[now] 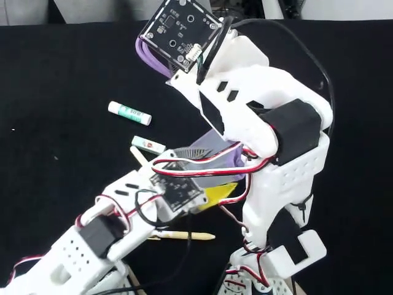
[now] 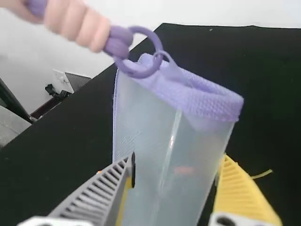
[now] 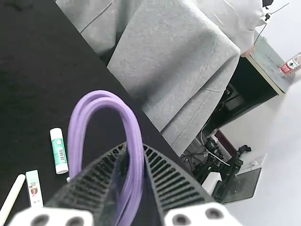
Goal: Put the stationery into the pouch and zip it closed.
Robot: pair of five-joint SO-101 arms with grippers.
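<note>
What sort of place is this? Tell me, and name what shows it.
Probably a robotics lab or office workroom: a black-covered table bearing two white robot arms, a desk beyond it, and tangled cables and gear beside that desk.

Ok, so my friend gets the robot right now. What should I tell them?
Left end effector: part open around the clear plastic pouch with a purple zip band.
Right end effector: shut on the purple loop strap.
On the black table: white glue stick with a green label, small white eraser, thin cream stick, second cream stick.
Done: the right arm grips the pouch.
Left: put all four items in, then zip it. I can't tell if the zip is open.
</note>
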